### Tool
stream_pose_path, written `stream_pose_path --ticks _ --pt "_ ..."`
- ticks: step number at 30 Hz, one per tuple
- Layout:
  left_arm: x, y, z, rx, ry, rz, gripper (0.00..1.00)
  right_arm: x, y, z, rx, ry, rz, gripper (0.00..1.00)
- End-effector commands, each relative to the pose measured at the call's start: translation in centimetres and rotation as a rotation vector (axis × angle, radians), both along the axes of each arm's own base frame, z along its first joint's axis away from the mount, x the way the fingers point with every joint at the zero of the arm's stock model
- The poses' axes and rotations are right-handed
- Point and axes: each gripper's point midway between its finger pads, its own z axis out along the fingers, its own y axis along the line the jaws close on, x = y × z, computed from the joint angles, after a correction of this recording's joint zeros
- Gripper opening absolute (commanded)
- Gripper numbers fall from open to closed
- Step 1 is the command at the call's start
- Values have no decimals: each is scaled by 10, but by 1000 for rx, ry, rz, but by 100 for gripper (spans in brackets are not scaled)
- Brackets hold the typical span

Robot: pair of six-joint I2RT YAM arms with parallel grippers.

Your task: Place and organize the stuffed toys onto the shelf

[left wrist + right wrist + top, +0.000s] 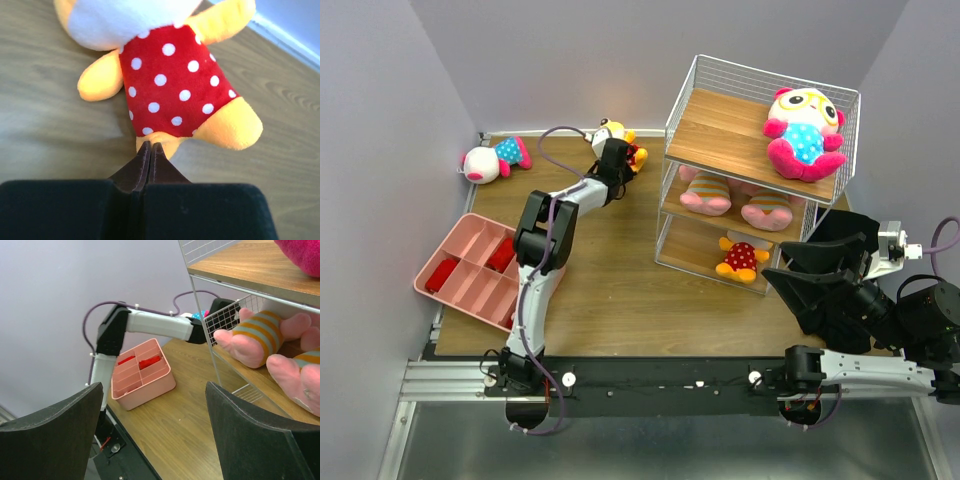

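A yellow toy in a red dotted outfit lies on the table at the back. My left gripper is shut, its tips touching the toy's lower foot; nothing shows between the jaws. In the top view the left gripper is right beside that toy. The shelf holds a white-faced toy on top, two pink striped pigs in the middle, and a second yellow toy at the bottom. Another white-faced toy lies at the back left. My right gripper is open and empty in front of the shelf.
A pink divided tray with red items sits at the table's left edge, also seen in the right wrist view. The left arm stretches across toward the back. Walls close the back and both sides.
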Motion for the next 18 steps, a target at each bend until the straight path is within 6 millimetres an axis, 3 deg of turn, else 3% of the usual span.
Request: stream_pose_path --ticks 1,2,3,4,5,6,7,8,9,10,11,12,13,14,15,16,17,18 --pt "-36 35 47 143 0 9 0 4 -6 -1 -1 20 -28 90" --pt "-45 41 69 154 -25 10 0 4 -5 -1 -1 20 -27 90" --pt "-53 45 73 168 -25 8 0 4 -5 -1 0 21 -28 90" --pt "-72 55 58 206 35 8 0 3 -6 -1 2 25 -24 90" --pt "-82 59 77 207 17 2 0 2 -5 -1 2 26 -19 90" --pt "-91 63 77 242 34 -18 0 1 -5 -1 1 28 -12 90" --pt "-112 73 61 280 110 -27 0 0 -4 -2 -2 37 -5 90" --pt "-125 77 72 282 108 -29 0 0 -5 -2 -3 42 -2 90" --pt "-136 80 71 295 125 -40 0 -2 -5 -2 -2 44 6 90" --pt "-161 87 51 315 183 -60 0 -3 -5 -1 1 49 16 90" --pt "-174 85 67 293 148 -87 0 -5 -5 0 8 50 26 90" --pt "-189 80 66 293 148 -121 0 -5 -5 0 9 48 30 90" --pt "-213 82 48 315 199 -159 0 -7 -4 1 12 47 40 90" --pt "-227 80 62 306 167 -182 0 -7 -3 1 13 47 43 90" --pt "-239 81 63 323 168 -197 0 -7 -4 2 16 47 43 90" --pt "-265 75 51 360 208 -250 0 -7 -4 2 15 45 44 90" --pt "-277 74 66 360 167 -264 0 -8 -4 5 21 44 46 90" --pt "-288 72 70 378 157 -274 0 -8 -3 5 14 41 49 90"
